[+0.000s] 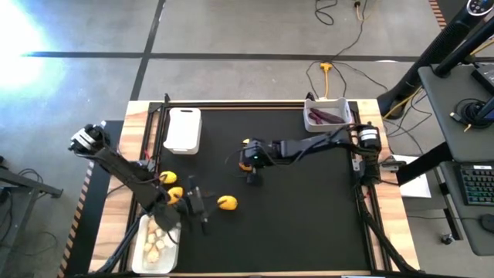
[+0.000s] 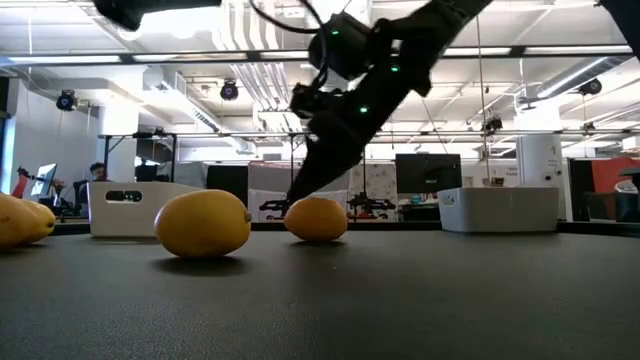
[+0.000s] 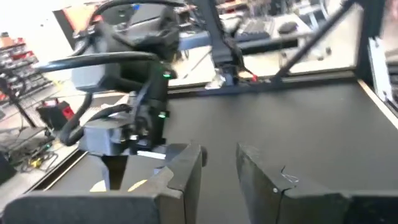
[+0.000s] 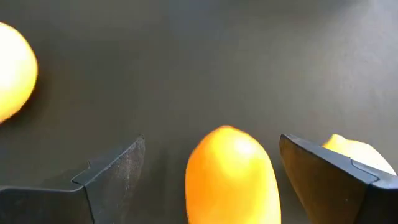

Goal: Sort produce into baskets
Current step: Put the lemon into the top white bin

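Covering most of the high view, the black-topped wooden-edged table carries three white rectangular plastic baskets. The one at upper left holds nothing. The one at upper right contains slim dark purple pieces. The one at lower left contains whitish-beige lumpy pieces.

The right gripper sits near the frame's centre. Its fingers are spread apart on either side of a round yellow-orange lemon-like fruit, without visibly touching it. In the low view this fruit rests on the table under that gripper.

The left gripper is at lower left of centre, its fingers parted and holding nothing. Just to its right lies a second yellow fruit. Two more yellow fruits lie close together to its left, above the lower-left basket.
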Available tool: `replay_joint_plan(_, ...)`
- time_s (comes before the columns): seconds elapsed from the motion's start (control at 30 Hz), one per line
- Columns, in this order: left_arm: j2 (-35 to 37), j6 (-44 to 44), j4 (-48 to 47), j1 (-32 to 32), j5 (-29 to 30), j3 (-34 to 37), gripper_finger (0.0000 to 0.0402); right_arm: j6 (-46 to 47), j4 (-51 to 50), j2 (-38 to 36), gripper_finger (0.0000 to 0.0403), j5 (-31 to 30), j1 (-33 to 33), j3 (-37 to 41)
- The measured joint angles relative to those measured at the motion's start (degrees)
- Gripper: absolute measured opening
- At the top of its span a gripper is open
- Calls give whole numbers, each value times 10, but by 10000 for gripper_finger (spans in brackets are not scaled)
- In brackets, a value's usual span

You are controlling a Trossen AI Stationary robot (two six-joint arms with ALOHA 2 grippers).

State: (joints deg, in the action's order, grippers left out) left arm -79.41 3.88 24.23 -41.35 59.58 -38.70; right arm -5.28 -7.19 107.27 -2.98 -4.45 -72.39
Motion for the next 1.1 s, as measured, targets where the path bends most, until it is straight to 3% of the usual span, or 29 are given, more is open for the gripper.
replay_joint_plan(0.13,11,-4,74,15,-15,46,84,-2,-85,-1,364,0,1,-41)
replay_joint_plan(0.27,3,29,97,36,-19,56,88,30,-164,-38,364,-1,22,-34)
replay_joint_plan(0.37,-6,72,93,63,-77,57,112,64,-183,-78,364,-1,61,3)
replay_joint_plan(0.5,-5,118,65,95,-147,46,171,105,-139,-123,364,-59,135,71)
replay_joint_plan(0.77,-7,139,-63,94,-280,15,289,164,-5,-176,364,-203,247,184)
replay_joint_plan(1.0,-12,146,-172,120,-300,22,324,197,64,-176,364,-229,237,227)
replay_joint_plan(1.1,-12,134,-178,135,-347,35,325,221,63,-176,364,-229,215,230)
